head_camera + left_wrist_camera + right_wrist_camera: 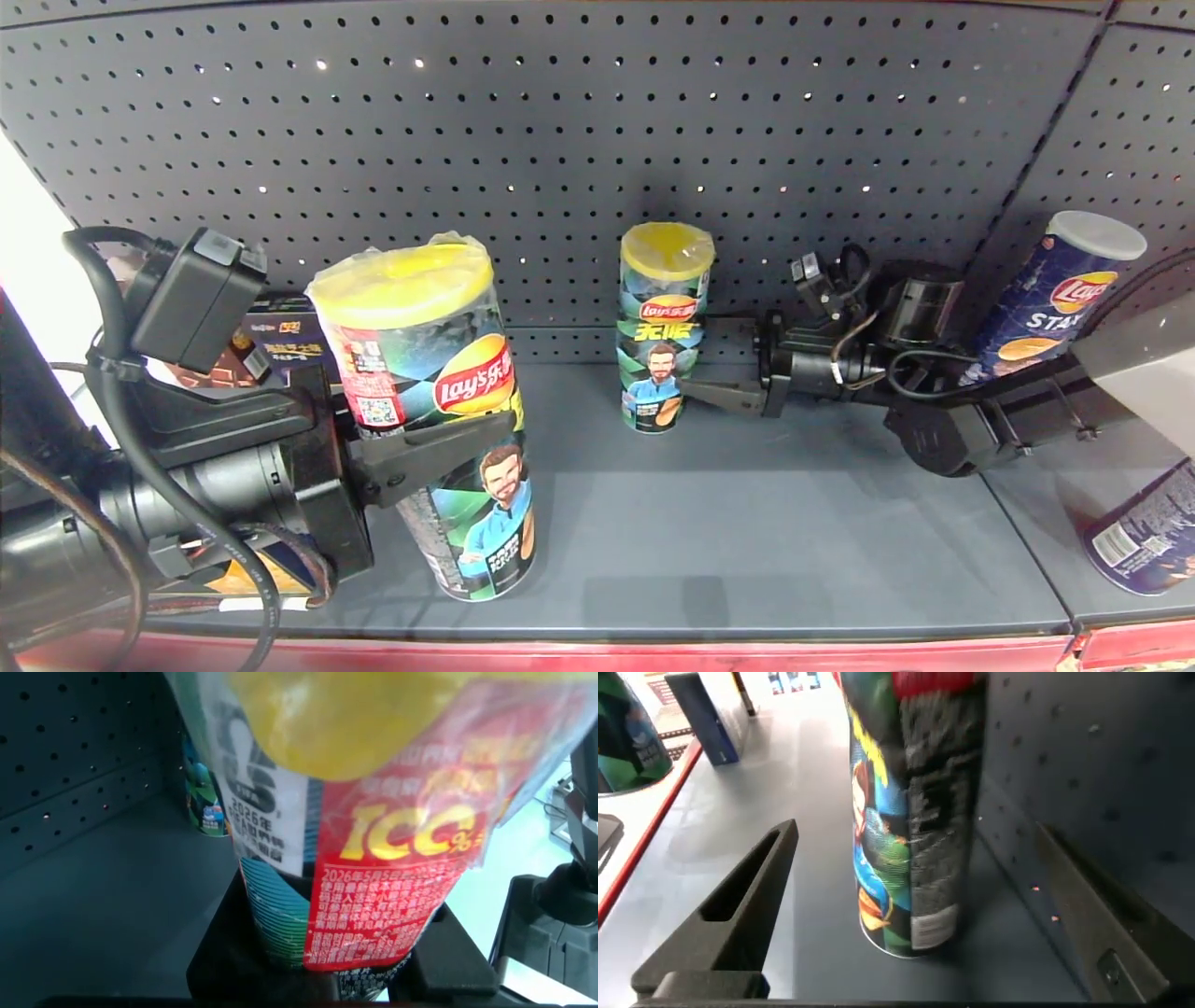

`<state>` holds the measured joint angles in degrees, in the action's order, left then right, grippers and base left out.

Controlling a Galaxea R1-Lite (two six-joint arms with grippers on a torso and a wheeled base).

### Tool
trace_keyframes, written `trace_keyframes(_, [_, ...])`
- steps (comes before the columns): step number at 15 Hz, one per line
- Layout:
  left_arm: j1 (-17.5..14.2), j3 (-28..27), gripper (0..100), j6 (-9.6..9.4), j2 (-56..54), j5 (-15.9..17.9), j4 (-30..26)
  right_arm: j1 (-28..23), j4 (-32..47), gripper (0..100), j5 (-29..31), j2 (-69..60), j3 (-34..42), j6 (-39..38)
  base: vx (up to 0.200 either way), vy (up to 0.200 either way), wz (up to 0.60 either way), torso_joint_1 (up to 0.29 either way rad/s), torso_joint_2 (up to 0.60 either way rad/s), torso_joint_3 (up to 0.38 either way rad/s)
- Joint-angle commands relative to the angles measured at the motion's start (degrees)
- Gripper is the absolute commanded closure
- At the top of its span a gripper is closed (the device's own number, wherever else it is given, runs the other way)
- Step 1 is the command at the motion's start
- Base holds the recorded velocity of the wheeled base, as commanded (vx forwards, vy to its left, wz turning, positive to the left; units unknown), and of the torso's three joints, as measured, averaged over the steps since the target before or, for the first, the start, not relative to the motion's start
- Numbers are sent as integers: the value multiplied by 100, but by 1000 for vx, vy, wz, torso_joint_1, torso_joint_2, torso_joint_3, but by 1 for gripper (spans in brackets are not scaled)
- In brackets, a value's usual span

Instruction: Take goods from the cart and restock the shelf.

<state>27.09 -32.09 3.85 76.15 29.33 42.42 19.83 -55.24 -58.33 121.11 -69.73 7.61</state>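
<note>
Head view: you see a dark grey shelf (747, 541) with a red front edge (597, 653), backed by a perforated panel (597, 140).
Left gripper (439, 425): it is clamped across the middle of the near can (439, 373). One dark finger crosses the front of the can and the other sits behind it.
Near can: this yellow-lidded chip can is held by the left gripper near the front of the shelf, left of centre. It leans slightly. You cannot tell whether its base touches the shelf.
Left wrist view: the red and white label of the near can (374, 859) sits close to the lens. The back can (207, 803) stands farther along, beside the panel.
Right gripper (700, 359): its fingers are spread wide beside the back can (661, 327).
Right wrist view: one finger (719, 915) lies on each side of the back can (915, 840), and neither presses on it.
Back can: it is yellow-lidded and stands upright on the shelf close to the panel, near the centre and well apart from the near can.
Blue can (1055, 299): it has a white lid and leans in the next bay to the right, behind the right arm.
Dark can (1139, 541): it lies at the front of that right bay and is partly cut off by the frame edge.
Boxes (280, 341): these are dark packs at the left end of the shelf, behind the left gripper.
</note>
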Motion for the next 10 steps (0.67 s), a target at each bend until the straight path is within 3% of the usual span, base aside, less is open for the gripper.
trace_keyframes(1, [-2, 1, 100, 1, 5, 2, 3, 135, -5, 0, 15, 211, -85, -5, 0, 0, 0, 0, 0, 0])
trace_keyframes(6, [-2, 62, 100, 1, -4, -6, 3, 372, 13, 0, 226, 475, -278, -14, 0, 0, 0, 0, 0, 0])
trace_keyframes(10, [-2, 132, 100, -7, -4, -6, 12, 557, 57, 0, 894, 694, -515, -22, 0, 0, 0, 0, 0, 0])
